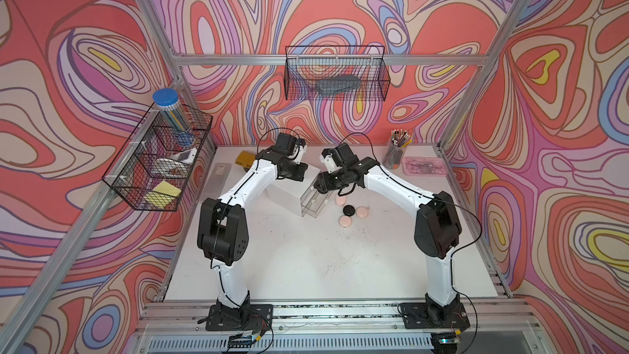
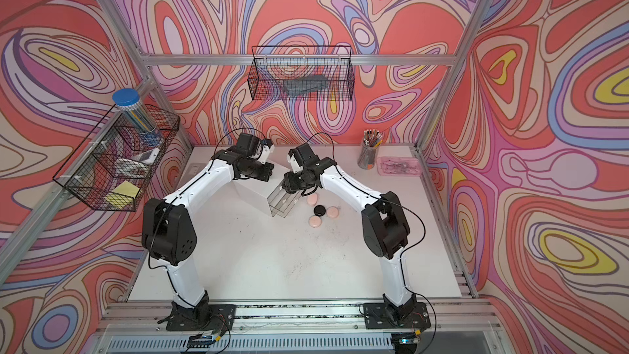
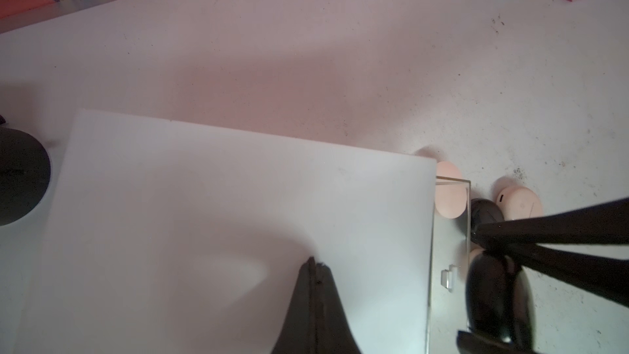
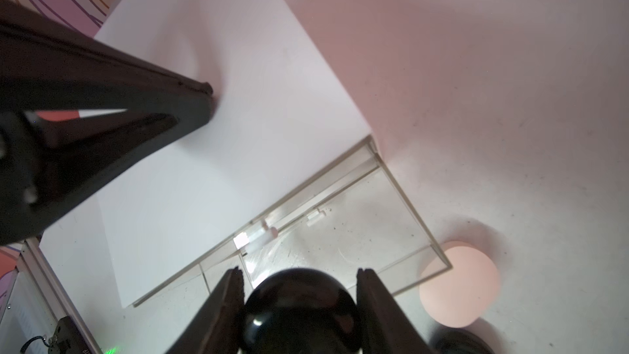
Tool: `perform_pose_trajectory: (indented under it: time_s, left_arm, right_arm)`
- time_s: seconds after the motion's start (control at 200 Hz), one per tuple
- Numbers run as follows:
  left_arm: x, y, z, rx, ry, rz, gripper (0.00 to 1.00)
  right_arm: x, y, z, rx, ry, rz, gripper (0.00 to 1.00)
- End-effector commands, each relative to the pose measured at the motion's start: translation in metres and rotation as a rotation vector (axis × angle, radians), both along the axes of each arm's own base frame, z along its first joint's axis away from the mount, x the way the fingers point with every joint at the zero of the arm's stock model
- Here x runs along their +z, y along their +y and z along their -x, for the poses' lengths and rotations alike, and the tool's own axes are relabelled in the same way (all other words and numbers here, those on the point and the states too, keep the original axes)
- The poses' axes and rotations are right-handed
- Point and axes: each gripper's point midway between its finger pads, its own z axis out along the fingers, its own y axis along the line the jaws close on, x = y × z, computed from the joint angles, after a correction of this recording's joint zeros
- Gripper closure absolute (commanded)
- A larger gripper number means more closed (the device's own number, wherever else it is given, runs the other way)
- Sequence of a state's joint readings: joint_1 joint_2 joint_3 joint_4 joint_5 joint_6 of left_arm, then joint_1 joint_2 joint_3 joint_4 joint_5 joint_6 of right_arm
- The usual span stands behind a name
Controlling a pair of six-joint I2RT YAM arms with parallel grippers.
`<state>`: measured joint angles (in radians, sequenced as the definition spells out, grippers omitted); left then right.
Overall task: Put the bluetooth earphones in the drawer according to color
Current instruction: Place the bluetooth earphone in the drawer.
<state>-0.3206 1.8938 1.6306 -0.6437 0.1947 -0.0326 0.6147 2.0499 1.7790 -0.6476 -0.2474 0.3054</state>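
left end effector [image 3: 315, 263]: fingers pressed together, tip at the white top of the cabinet [image 3: 204, 216].
right end effector [image 4: 300, 272]: clamped on a black earphone case [image 4: 299, 311], held over the pulled-out clear drawer [image 4: 357, 233].
loose on the desk [image 1: 306, 260]: three pink cases [image 1: 361, 212] and a second black case [image 1: 348, 210], clustered just beside the drawer.

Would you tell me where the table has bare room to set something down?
The widest bare patch of the table lies at the front, between the left arm and right arm, short of the open drawer. Crowded: beside that drawer, where three pink cases and a black case cluster, with the right gripper holding another black case by it.
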Motion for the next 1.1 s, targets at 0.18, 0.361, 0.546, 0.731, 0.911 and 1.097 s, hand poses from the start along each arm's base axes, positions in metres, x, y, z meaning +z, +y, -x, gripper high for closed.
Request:
perform_pose_trajectory:
  time_s: [0.18, 0.361, 0.546, 0.731, 0.911, 1.097]
  left_arm:
    - [-0.117, 0.019, 0.088, -0.034, 0.479, -0.173, 1.0]
    - [-0.115, 0.019, 0.088, -0.035, 0.476, -0.172, 1.0]
    - [-0.115, 0.018, 0.088, -0.035, 0.477, -0.169, 1.0]
    - [-0.115, 0.019, 0.087, -0.034, 0.474, -0.17, 1.0]
    - [-0.116, 0.018, 0.088, -0.035, 0.479, -0.168, 1.0]
    - [-0.115, 0.019, 0.087, -0.034, 0.474, -0.172, 1.0]
  right_arm:
    - [-0.019, 0.015, 0.005, 0.028, 0.029, -0.041, 0.61]
    - [-0.022, 0.016, 0.005, 0.033, 0.03, -0.048, 0.49]
    - [-0.025, 0.015, 0.005, 0.027, 0.032, -0.043, 0.37]
    - [-0.025, 0.012, 0.005, 0.018, 0.026, -0.025, 0.25]
    - [-0.016, 0.003, 0.004, -0.004, -0.013, -0.007, 0.18]
    - [-0.002, -0.01, 0.003, -0.02, -0.069, 0.043, 0.15]
